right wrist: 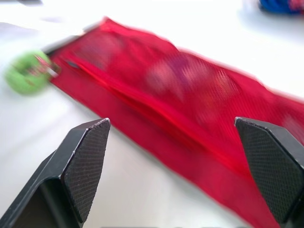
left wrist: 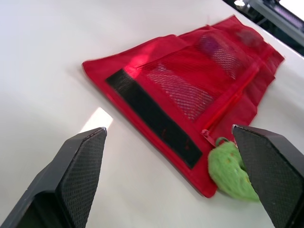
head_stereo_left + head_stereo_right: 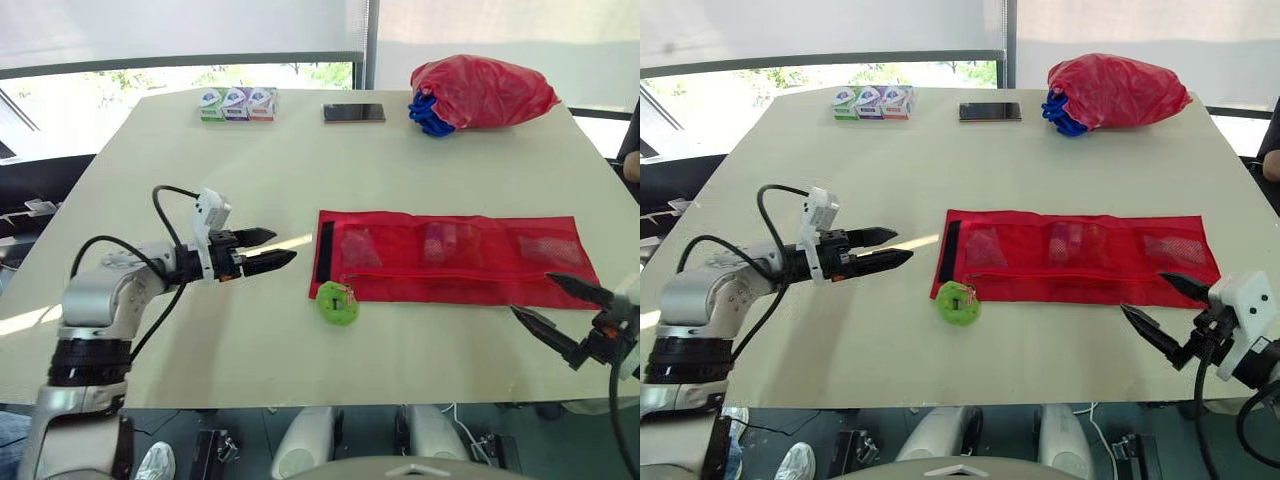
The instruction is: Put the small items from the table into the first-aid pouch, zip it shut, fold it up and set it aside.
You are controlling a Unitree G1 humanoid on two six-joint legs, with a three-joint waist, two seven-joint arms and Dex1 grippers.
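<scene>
Lying flat and unfolded, the red first-aid pouch [image 3: 455, 258] runs its long axis from the robot's left to its right across the counter [image 3: 200, 180]. One green round item [image 3: 338, 303] touches the pouch's near edge at its left end, beside the zip pull; whether it is loose or tied to the pull cannot be told. The left pincer [image 3: 284, 246], jaws apart and empty, points at that end and is the nearer arm. The right pincer [image 3: 531, 294], also spread and empty, hovers off the pouch's near right corner. Count: one pouch with three mesh pockets, each filled; beyond the pouch, three small boxes [image 3: 238, 104], one phone [image 3: 353, 113], one red bag [image 3: 483, 93].
</scene>
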